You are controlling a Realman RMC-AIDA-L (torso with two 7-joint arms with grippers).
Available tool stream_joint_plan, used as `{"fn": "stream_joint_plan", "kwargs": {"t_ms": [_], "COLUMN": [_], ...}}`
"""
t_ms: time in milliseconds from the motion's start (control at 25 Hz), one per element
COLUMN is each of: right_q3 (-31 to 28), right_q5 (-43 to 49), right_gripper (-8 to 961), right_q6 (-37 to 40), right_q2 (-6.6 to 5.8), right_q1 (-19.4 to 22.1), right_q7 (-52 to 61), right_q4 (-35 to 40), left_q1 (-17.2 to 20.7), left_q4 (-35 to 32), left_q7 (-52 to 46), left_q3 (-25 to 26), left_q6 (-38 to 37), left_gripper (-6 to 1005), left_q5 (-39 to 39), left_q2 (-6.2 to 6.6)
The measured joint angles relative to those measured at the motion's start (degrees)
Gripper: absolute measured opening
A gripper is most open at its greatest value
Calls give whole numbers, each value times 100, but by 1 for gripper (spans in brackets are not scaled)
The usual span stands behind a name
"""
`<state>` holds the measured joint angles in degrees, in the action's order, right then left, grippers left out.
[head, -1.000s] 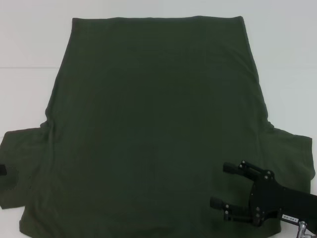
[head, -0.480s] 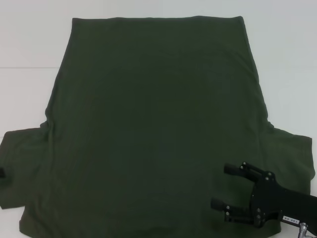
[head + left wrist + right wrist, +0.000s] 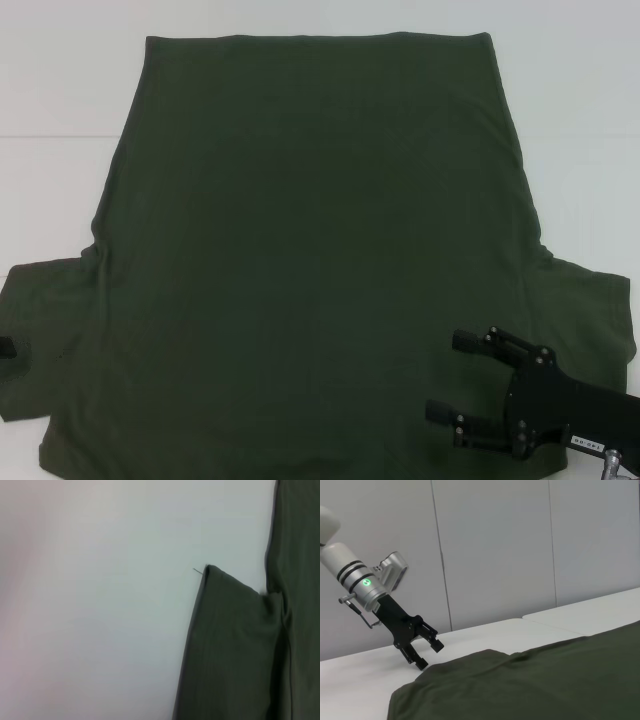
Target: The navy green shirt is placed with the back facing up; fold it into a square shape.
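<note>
Shirts: one, the navy green shirt, lying flat and spread out on the white surface, plain side up, with no lettering to see.
Shirt position: it covers most of the surface; the straight hem is toward the far edge, and the two short sleeves spread toward the left and right edges nearer to the robot.
Sleeves: two (the left one is seen close in the left wrist view, flat on the surface, with a thin loose thread at its corner).
Grippers: two.
Right gripper: above the shirt near the right sleeve, close to the near edge of the surface; its two black fingers are apart and hold nothing.
Left gripper: seen from the right wrist view, tilted down at the outer edge of the left sleeve; its fingers are apart, and I cannot tell if they touch the cloth.
Containers: none to report.
</note>
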<state>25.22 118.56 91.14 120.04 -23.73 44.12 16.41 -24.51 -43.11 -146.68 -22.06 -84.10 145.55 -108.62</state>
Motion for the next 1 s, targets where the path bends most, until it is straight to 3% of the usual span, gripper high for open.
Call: {"fn": "stream_joint_plan", "kwargs": {"t_ms": [1000], "right_q3": [13], "right_q5": [0], "right_gripper": [944], "right_q6": [-1], "right_q2": [1], "right_q1": [-19], "right_q7": [0], "right_q4": [-15], "left_q1": [-179], "left_q4": [268], "left_q7": [-114], "left_q3": [-8], "left_q6": [9], "left_gripper": [882], "left_q5": [-4], "left_q2": [-5]}}
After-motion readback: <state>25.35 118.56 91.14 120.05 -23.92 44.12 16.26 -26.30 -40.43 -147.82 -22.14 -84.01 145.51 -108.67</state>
